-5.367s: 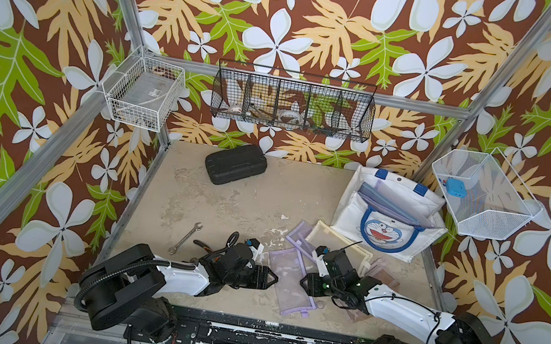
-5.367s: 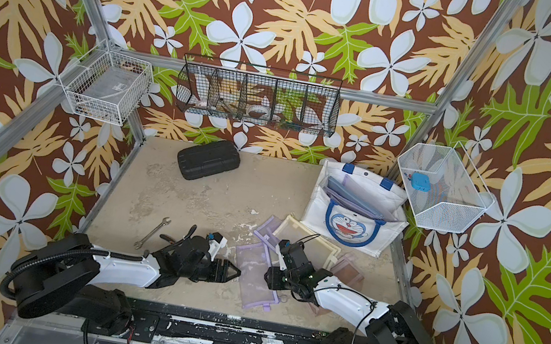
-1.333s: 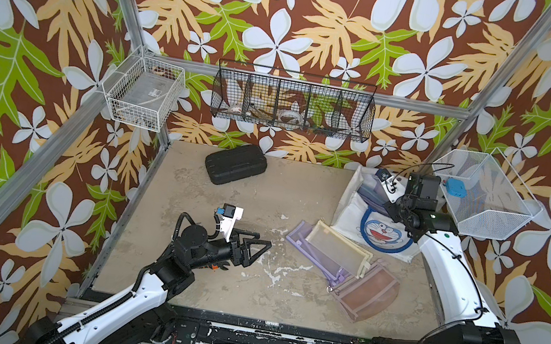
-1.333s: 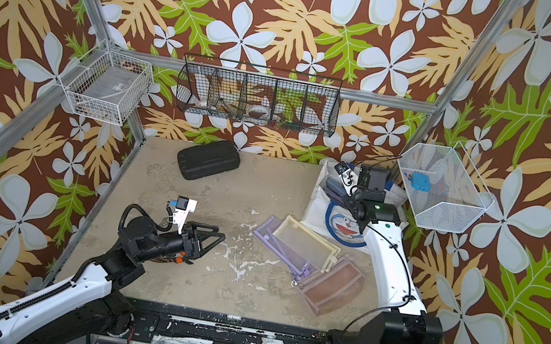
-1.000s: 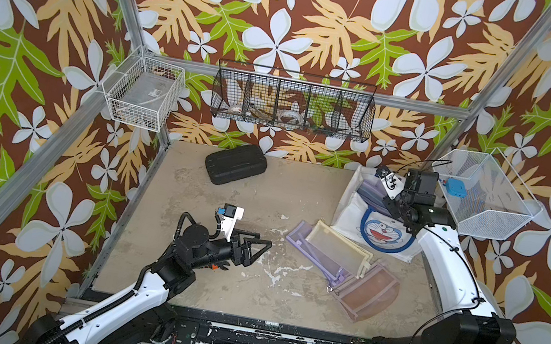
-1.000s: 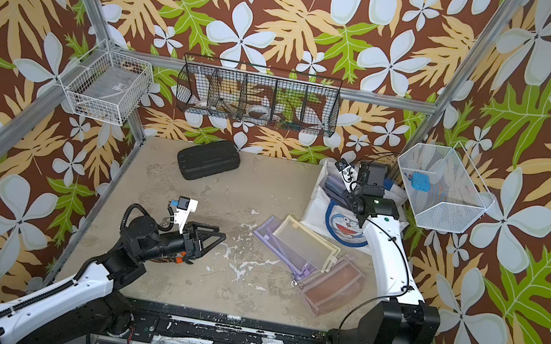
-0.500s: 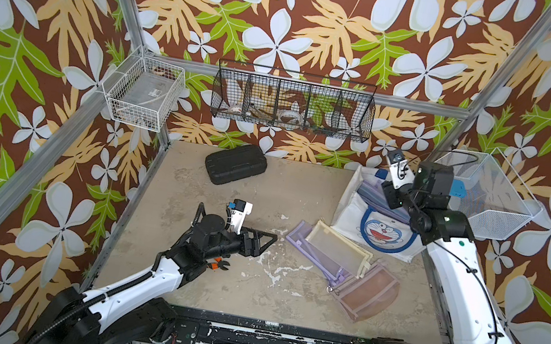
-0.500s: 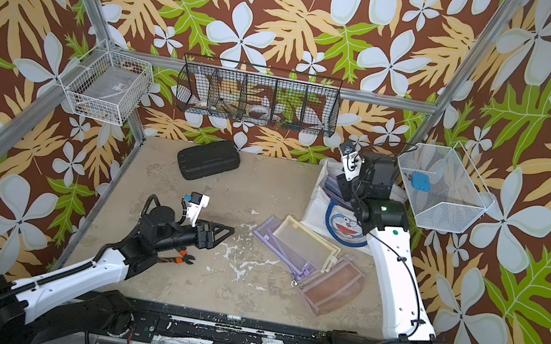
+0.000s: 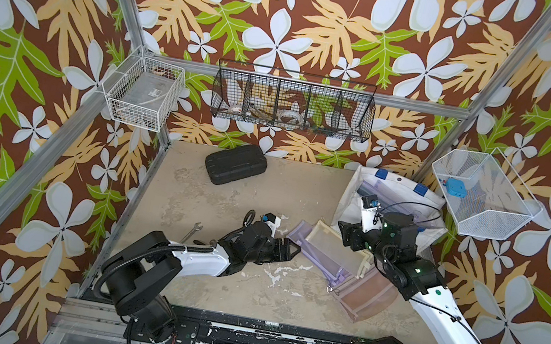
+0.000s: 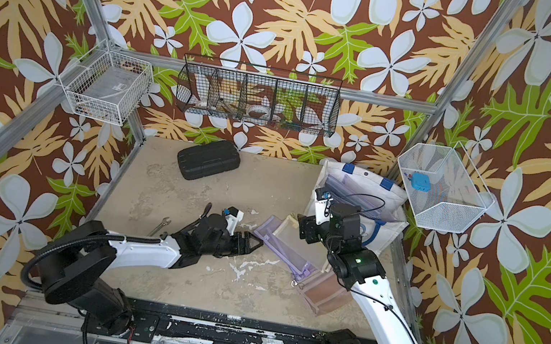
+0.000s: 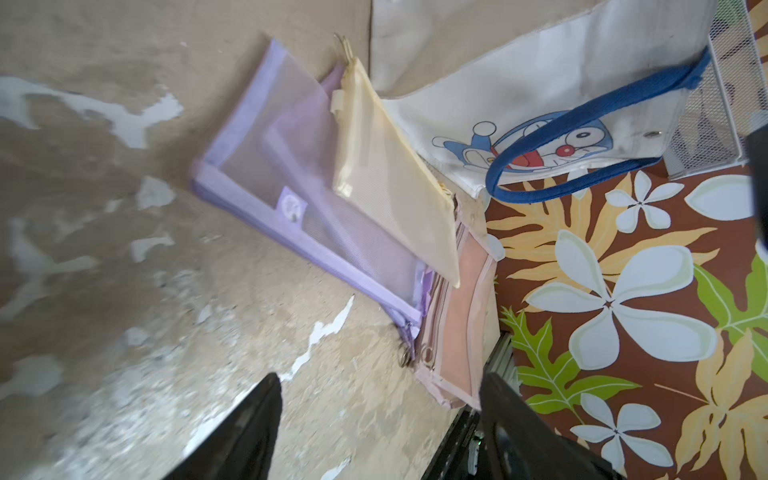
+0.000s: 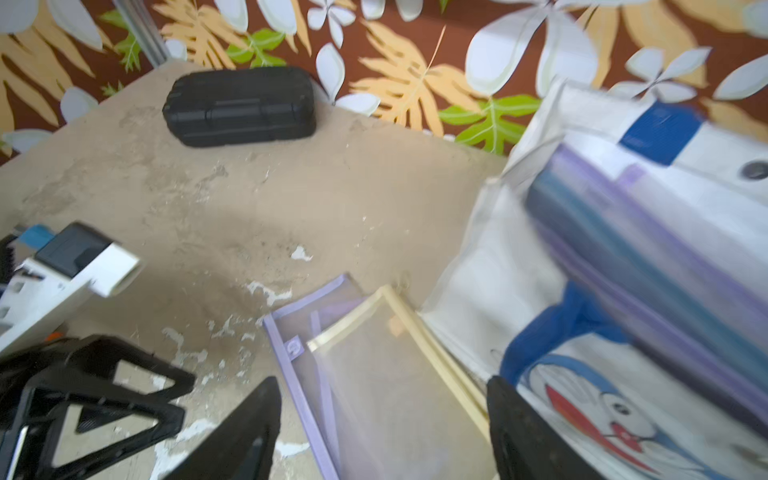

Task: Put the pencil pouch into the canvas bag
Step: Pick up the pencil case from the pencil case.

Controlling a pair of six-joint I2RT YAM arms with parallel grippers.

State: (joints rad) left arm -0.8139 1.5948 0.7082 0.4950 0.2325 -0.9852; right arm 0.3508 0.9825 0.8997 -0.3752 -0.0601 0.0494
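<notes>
Both the left gripper (image 11: 380, 378) and the right gripper (image 12: 382, 380) are hovering open and empty by the purple pouch (image 11: 257, 166), which is lying on the table (image 9: 210, 283) partly under a yellow pouch (image 11: 390, 187) just beside the canvas bag (image 9: 397, 180), so the pickup is seemingly only starting and is calling next for a pinch on its free edge.

A purple pencil pouch (image 9: 387, 195) showed in the mouth of the canvas bag (image 9: 347, 202), and the one that had lain at the front of the table (image 9: 246, 289) between the two arms was gone from there. The right gripper (image 9: 346, 235), over the bag's mouth a second before, had drawn back, jaws apart, above the yellow pouch (image 9: 333, 247). The left gripper (image 9: 293, 251) had dropped from mid-air and reached toward the stack of pouches (image 9: 303, 236).
</notes>
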